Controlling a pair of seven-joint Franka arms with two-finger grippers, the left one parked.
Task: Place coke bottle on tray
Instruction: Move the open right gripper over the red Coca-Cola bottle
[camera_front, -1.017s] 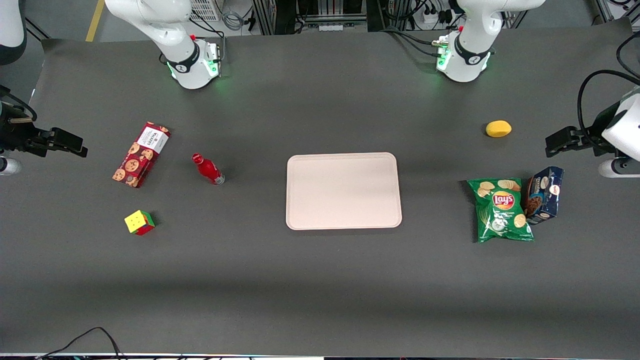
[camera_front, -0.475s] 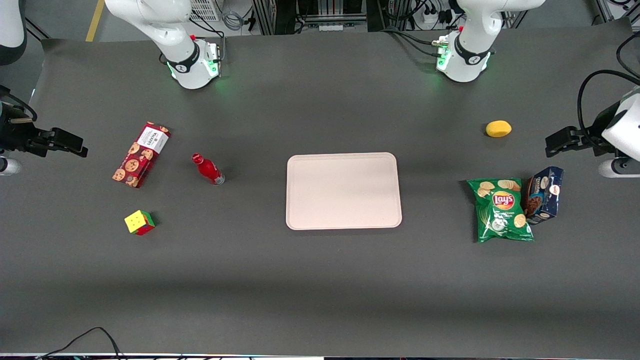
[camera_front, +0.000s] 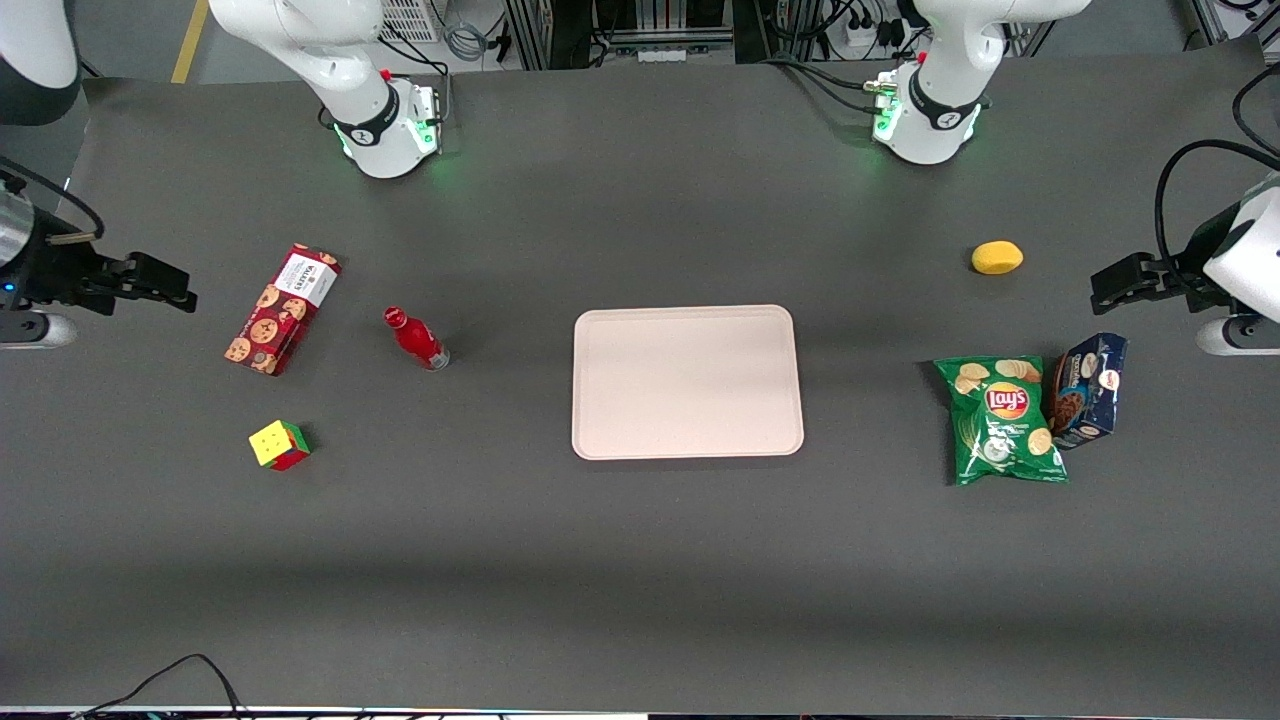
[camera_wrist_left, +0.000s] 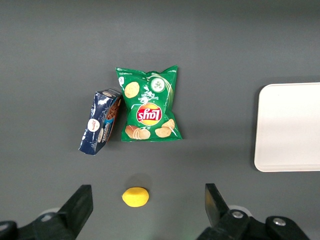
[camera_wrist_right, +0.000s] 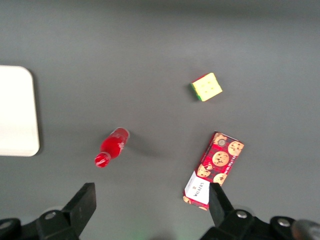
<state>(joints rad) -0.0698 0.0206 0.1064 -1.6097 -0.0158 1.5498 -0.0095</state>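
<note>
Change since the earlier pictures: the gripper has shifted a little inward over the working arm's end of the desk, toward the cookie box; every item on the desk keeps its place.

Gripper: hangs above the desk's working-arm edge, well apart from all items, fingers spread wide with nothing between them.

Coke bottle: all red, red cap, silvery base. Stands on the bare desk between the cookie box and the tray, apart from both. Not on the tray. Also seen in the right wrist view.

Tray: pale pinkish-beige, rounded corners, low rim, at the middle of the desk. Holds nothing.

Cookie box: long, red, cookie print, white label end. Lies flat, nearer the working arm's edge than the bottle.

Puzzle cube: yellow face up, nearer the front camera than the cookie box.

Chips bag: green, lies flat toward the parked arm's end of the desk.

Blue box: just beside the chips bag, toward the parked arm's edge; whether the two touch cannot be told.

Lemon: yellow, farther from the front camera than the chips bag, alone on the desk.
</note>
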